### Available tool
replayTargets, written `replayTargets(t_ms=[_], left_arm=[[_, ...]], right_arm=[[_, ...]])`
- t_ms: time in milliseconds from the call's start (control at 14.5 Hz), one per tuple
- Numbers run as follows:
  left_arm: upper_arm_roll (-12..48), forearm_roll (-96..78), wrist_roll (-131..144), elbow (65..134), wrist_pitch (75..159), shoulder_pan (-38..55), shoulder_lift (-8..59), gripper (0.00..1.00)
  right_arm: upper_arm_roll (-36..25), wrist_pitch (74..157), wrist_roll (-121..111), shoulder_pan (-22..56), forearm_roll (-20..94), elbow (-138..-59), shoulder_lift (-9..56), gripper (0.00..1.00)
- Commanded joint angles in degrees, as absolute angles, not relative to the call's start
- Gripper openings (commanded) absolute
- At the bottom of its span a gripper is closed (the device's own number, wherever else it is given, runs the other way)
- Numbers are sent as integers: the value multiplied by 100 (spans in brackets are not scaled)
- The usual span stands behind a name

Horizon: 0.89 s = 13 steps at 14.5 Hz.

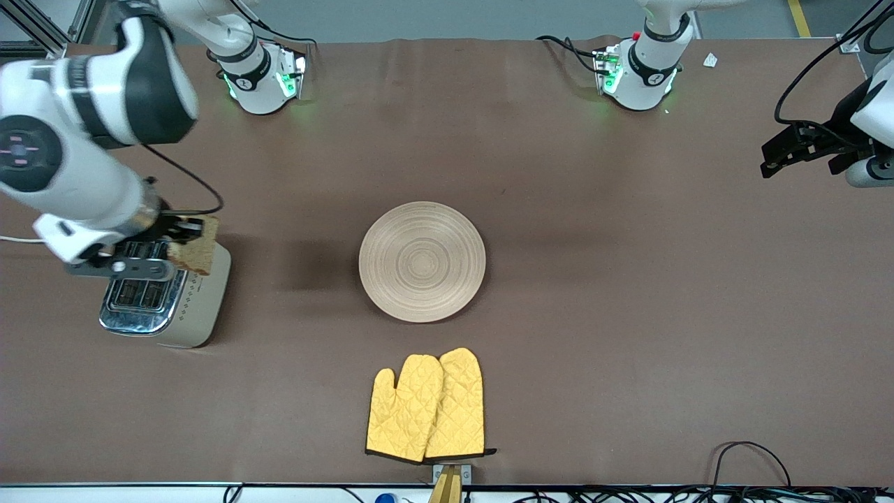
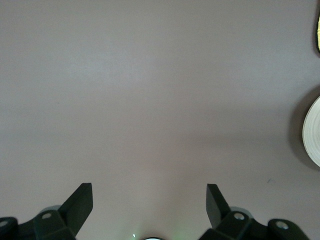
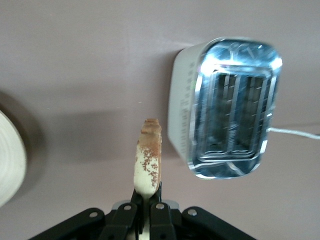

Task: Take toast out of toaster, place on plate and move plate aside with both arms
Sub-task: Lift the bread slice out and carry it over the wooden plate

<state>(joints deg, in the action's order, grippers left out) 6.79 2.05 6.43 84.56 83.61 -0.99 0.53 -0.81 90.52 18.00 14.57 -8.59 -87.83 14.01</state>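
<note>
1. Front view: a brown matte bench [image 1: 559,209] carries a round light-wood plate with concentric ring grooves [image 1: 422,261] at its middle, well apart from everything else.
2. Nearer the front camera than the plate lies a pair of quilted yellow oven mitts with dark cuffs [image 1: 426,406], overlapping, flat on the bench.
3. Toward the right arm's end of the bench stands a cream-sided toaster with a shiny chrome top and two slots [image 1: 164,297].
4. The right claw [image 1: 174,237] is clamped on a slice of brown speckled toast with a darker crust [image 1: 197,244], held on edge in the air above the toaster's end farther from the front camera.
5. The white jointed right arm covers part of the toaster's top in this view.
6. The left claw [image 1: 803,148] hangs idle over the left arm's end of the bench, nothing in it.
7. Left wrist view: the left claw's black fingers [image 2: 80,202] stand wide apart over bare bench, with the plate's pale rim [image 2: 312,132] at the picture's edge.
8. Right wrist view: the fingers [image 3: 159,217] pinch the toast [image 3: 148,162] edge-on, showing its speckled face and pale crumb.
9. Beside the toast below, the toaster's [image 3: 225,107] mirror-bright top shows both slots open and empty; the plate's edge [image 3: 10,165] shows well apart from it.
</note>
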Motion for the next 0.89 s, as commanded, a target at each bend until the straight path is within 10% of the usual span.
replayTargets(t_ms=[0, 826], left_arm=[[677, 176, 571, 8358, 8288, -105, 88, 100], [677, 167, 580, 8358, 8288, -97, 123, 100]], right_arm=[[-132, 9315, 2310, 1731, -696, -8867, 1713, 2], [-97, 13874, 2838, 3488, 2970, -10941, 1626, 0]])
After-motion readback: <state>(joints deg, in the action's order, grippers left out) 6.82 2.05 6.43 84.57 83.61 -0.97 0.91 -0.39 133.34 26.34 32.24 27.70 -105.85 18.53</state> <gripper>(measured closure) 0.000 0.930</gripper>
